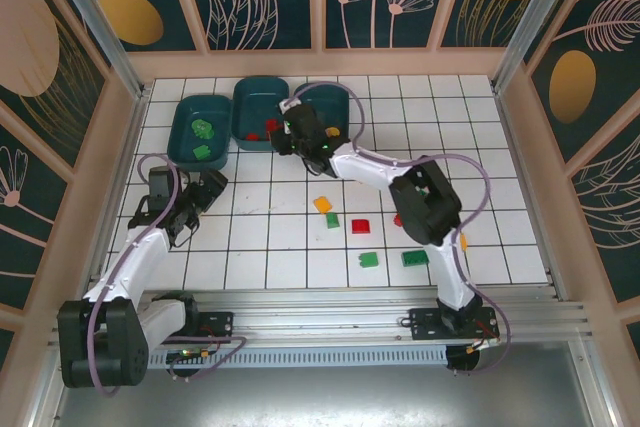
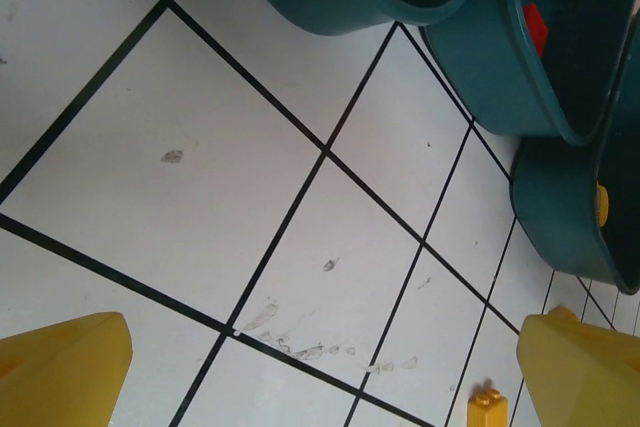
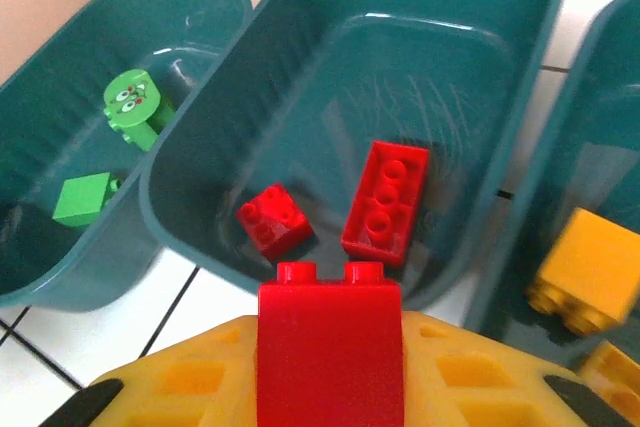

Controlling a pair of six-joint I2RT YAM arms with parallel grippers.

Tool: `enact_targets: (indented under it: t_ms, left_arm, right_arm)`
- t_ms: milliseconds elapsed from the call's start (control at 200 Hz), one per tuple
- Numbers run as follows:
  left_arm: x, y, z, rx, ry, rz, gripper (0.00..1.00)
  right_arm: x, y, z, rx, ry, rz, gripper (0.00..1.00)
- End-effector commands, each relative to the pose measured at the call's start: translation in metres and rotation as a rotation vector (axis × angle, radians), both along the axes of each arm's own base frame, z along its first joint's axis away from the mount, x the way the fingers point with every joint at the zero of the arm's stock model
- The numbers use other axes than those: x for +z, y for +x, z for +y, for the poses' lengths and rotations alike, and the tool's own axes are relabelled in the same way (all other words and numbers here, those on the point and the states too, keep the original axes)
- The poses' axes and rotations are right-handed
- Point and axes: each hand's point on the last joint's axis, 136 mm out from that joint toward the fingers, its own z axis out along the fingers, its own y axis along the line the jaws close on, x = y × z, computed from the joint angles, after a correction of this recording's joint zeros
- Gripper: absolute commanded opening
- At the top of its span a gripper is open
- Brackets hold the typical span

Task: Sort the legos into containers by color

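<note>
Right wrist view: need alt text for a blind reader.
The right gripper holds a red brick in front of the middle bin, which contains two red bricks. The left bin holds green pieces; the right bin holds yellow-orange bricks.

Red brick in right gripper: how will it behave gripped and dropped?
Probably stiff: the red brick shows crisp edges in the right gripper. Its glossy faces look slippery, so it could slide in the grip. Likely light; dropped into the middle bin, it may skid on the smooth floor.
</note>
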Motion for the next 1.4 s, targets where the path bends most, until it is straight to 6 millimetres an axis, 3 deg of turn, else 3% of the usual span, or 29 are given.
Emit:
enact_targets:
  t_ms: [0,150,205,250,370,475,611,776,856,996,1101,1171,1236,1326,1396]
  left_arm:
    - [0.011,0.003,-0.003,-0.051,0.017,-0.028,0.98]
    - [0.010,0.003,-0.008,-0.082,0.006,-0.028,0.98]
    - [0.010,0.003,-0.008,-0.083,0.005,-0.031,0.99]
    - [0.015,0.004,-0.009,-0.087,0.004,-0.048,0.99]
    - [0.036,0.006,-0.009,-0.094,0.011,-0.130,0.99]
    - [0.050,0.006,-0.012,-0.109,0.009,-0.179,0.99]
    - [0.055,0.004,-0.026,-0.166,-0.018,-0.190,0.94]
    - [0.050,-0.003,-0.069,-0.255,-0.013,-0.172,0.93]
    - [0.044,-0.008,-0.102,-0.324,-0.024,-0.164,0.93]
    - [0.024,-0.019,-0.160,-0.461,0.031,-0.105,0.90]
    - [0.010,-0.020,-0.183,-0.472,0.037,-0.058,0.90]
    - [0.007,-0.018,-0.186,-0.444,0.004,-0.057,0.92]
    - [0.002,-0.013,-0.176,-0.393,0.044,-0.041,0.98]
    - [-0.007,-0.005,-0.155,-0.338,0.106,-0.016,0.99]
    - [-0.014,0.001,-0.141,-0.334,0.008,-0.010,0.98]
  right_arm:
    - [0.006,0.021,0.017,0.019,0.000,-0.021,0.32]
    - [-0.006,0.035,0.031,0.031,-0.026,-0.008,0.34]
    - [-0.007,0.040,0.035,0.026,-0.028,-0.002,0.40]
    - [-0.009,0.044,0.036,0.015,-0.035,0.005,0.49]
    - [-0.010,0.048,0.039,0.015,-0.046,0.011,0.54]
    - [0.006,0.048,0.036,-0.001,-0.033,-0.012,0.54]
    - [0.047,0.040,0.025,-0.026,-0.003,-0.060,0.54]
    - [0.071,0.003,-0.018,-0.055,0.007,-0.092,0.54]
    - [0.064,-0.020,-0.054,-0.101,-0.012,-0.080,0.54]
    - [0.029,-0.056,-0.122,-0.200,-0.075,-0.010,0.55]
    - [0.000,-0.080,-0.160,-0.230,-0.128,0.068,0.55]
    - [-0.013,-0.095,-0.170,-0.195,-0.152,0.115,0.58]
    - [-0.023,-0.108,-0.171,-0.156,-0.169,0.152,0.61]
    - [-0.033,-0.124,-0.159,-0.081,-0.180,0.187,0.64]
    - [-0.043,-0.133,-0.149,-0.039,-0.190,0.211,0.65]
